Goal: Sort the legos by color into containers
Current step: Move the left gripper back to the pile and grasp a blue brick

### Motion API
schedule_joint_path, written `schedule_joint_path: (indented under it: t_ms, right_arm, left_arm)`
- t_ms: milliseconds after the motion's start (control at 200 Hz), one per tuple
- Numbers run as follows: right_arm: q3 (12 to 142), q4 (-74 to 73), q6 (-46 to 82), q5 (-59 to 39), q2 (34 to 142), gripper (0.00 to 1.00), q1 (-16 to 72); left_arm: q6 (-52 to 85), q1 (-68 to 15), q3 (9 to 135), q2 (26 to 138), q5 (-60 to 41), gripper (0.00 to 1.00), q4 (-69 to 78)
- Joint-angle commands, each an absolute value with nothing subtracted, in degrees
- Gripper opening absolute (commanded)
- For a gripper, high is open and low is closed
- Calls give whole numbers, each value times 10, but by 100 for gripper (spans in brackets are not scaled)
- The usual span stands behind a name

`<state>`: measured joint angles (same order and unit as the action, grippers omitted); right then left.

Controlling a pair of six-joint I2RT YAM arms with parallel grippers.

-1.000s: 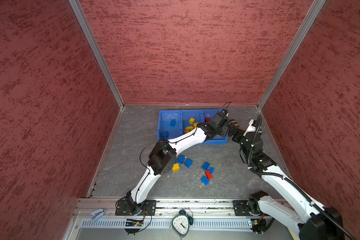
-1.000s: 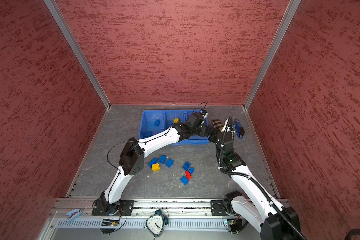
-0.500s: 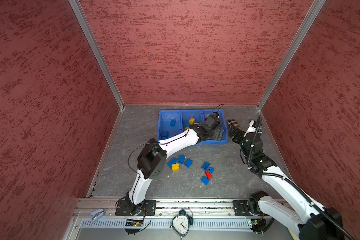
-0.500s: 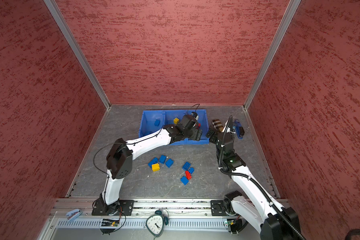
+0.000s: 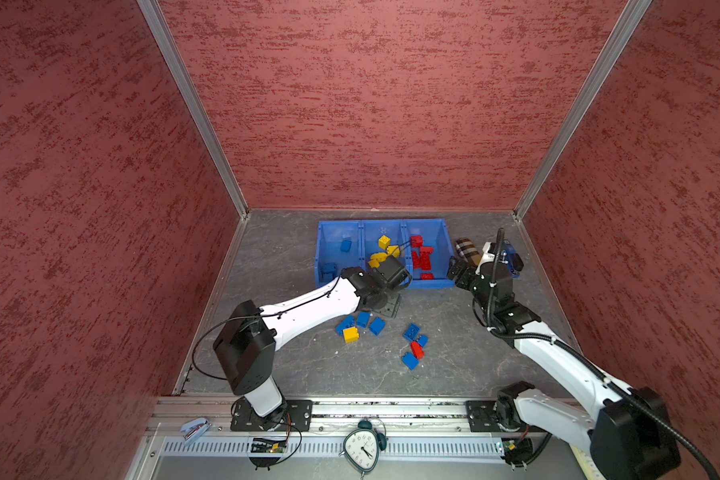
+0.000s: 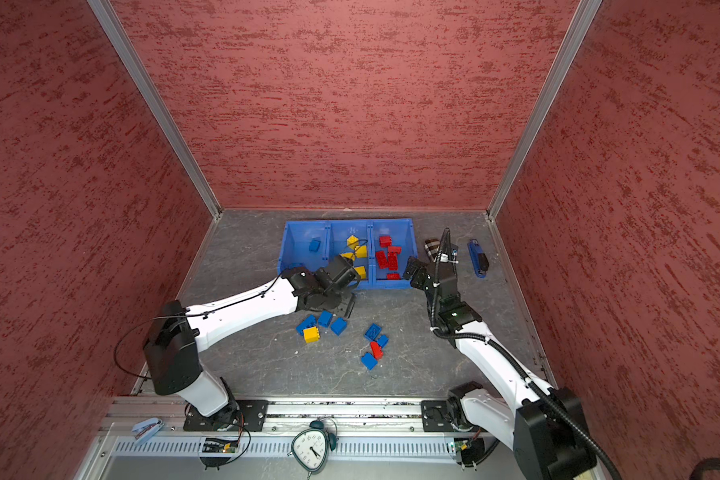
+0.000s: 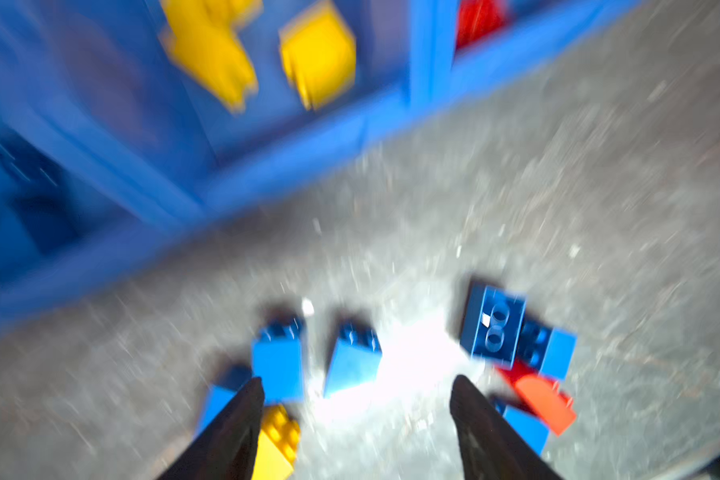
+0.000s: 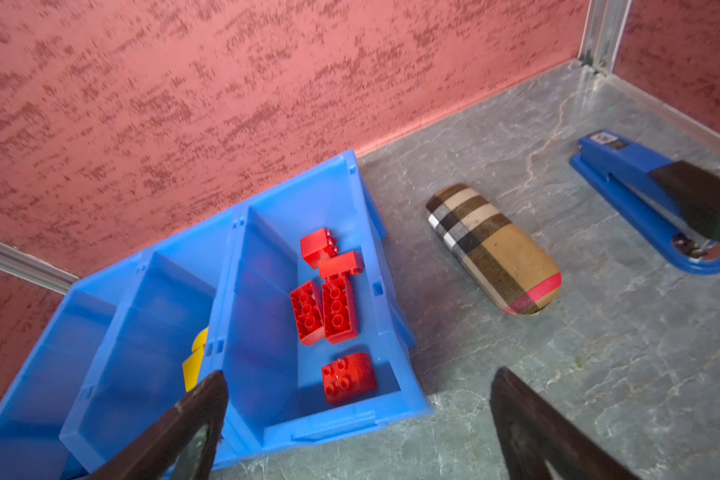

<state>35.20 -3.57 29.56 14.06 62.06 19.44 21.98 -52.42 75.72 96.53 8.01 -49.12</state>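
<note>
The containers (image 5: 425,221) stand as one blue row of three bins at the back; blue legos (image 5: 345,245) lie in the left bin, yellow legos (image 5: 384,242) in the middle, red legos (image 8: 337,309) in the right. Loose on the floor are blue legos (image 5: 363,319), one yellow lego (image 5: 350,334) and one red lego (image 5: 417,349). My left gripper (image 7: 358,380) hangs open and empty just in front of the bins, over the loose blue legos (image 7: 352,357). My right gripper (image 8: 360,374) is open and empty at the right bin's front corner.
A tan plaid case (image 8: 493,249) and a blue-and-black stapler (image 8: 649,203) lie right of the bins, near the right wall. A clock (image 5: 362,446) and a small stapler (image 5: 194,428) sit on the front rail. Red walls close in three sides.
My left gripper has drawn back from over the right bin to the floor in front of the bins, above the loose legos. The right arm has barely moved.
</note>
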Motion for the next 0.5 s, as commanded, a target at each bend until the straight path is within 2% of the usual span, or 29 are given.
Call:
schedule_joint_path:
  t_ms: [0,331,496]
  right_arm:
    - [374,-48,301,128,629,99,195]
    - [372,-58,306,125,636,99,195]
    - [364,-58,304,129,625,99,195]
  left_arm:
    - [228,-544,760,986,30,69,-561]
    - [209,-543,762,1055,70,57,-532]
    - [216,-541,738,1071,87,57,-511]
